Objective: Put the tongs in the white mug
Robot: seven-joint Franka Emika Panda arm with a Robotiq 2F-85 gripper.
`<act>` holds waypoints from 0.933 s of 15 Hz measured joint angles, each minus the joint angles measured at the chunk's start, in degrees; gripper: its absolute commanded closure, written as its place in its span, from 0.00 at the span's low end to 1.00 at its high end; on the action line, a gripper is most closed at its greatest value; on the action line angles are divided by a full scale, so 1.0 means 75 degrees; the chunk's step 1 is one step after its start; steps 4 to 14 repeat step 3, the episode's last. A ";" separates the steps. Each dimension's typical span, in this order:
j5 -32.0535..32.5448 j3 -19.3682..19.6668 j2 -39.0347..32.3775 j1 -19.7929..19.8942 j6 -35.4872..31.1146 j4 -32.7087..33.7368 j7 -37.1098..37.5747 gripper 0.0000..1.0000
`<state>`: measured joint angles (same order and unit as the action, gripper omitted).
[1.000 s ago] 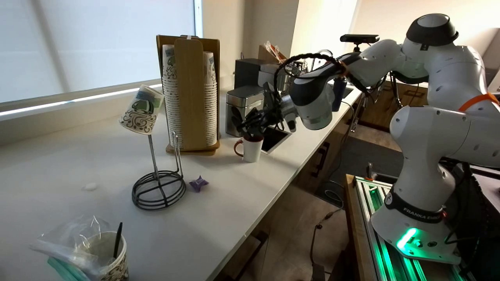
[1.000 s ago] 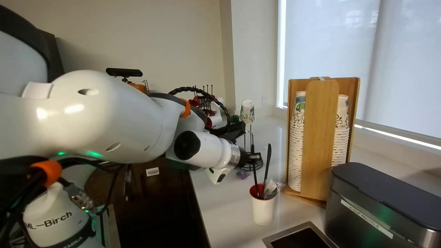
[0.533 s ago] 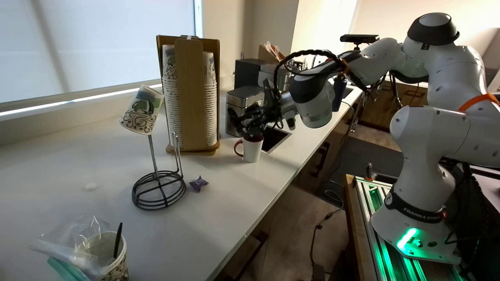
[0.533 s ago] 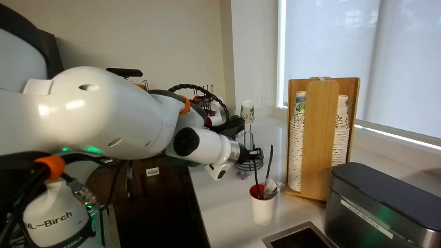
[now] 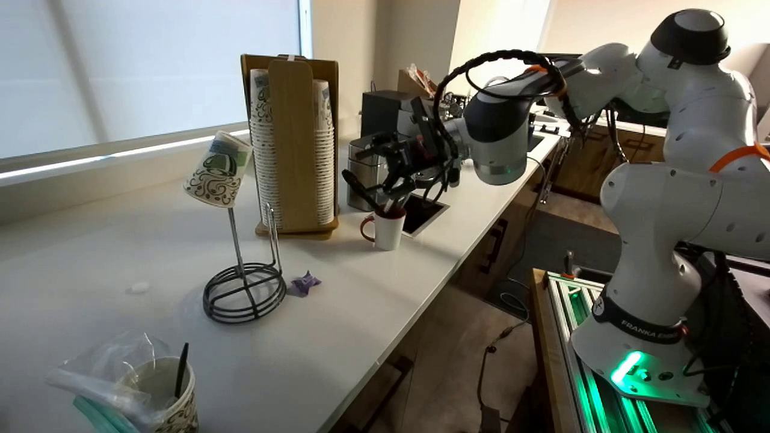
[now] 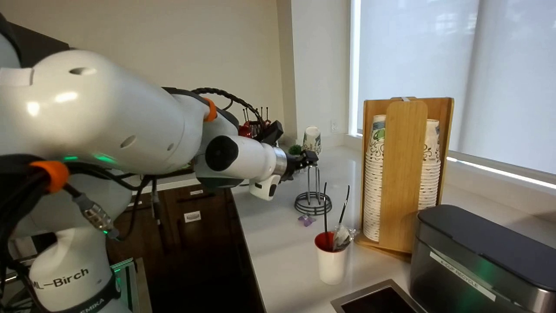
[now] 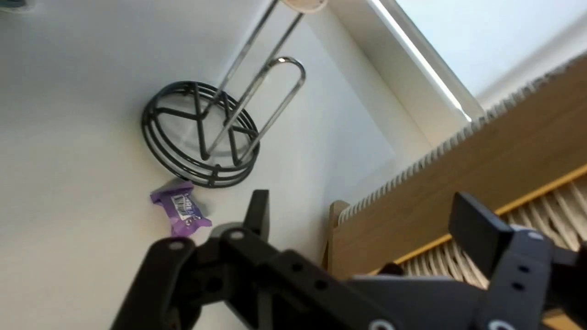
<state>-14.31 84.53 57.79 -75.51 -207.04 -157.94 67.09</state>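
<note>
Tongs [image 6: 325,208], slim and black, stand in the white mug [image 6: 332,267].

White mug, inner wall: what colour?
Red. The inner wall of the white mug shows best in an exterior view, from above the rim.

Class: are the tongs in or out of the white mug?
In: the tongs rise from inside the white mug, both arms above its rim.

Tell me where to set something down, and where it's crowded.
Bare counter lies between the patterned cup with a stick, the wire stand and the front edge; another patch separates the purple packet from the white mug. Crowded: around that mug, where tongs poke up, the open gripper hangs nearby, and the cup rack and cutout sit close.
</note>
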 measured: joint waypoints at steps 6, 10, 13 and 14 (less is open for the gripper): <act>-0.0048 -0.0109 -0.0374 -0.0186 0.0489 -0.0007 -0.0607 0.01; -0.0048 -0.0109 -0.0374 -0.0186 0.0489 -0.0007 -0.0607 0.01; -0.0048 -0.0109 -0.0374 -0.0186 0.0489 -0.0007 -0.0607 0.01; -0.0048 -0.0109 -0.0374 -0.0186 0.0489 -0.0007 -0.0607 0.01</act>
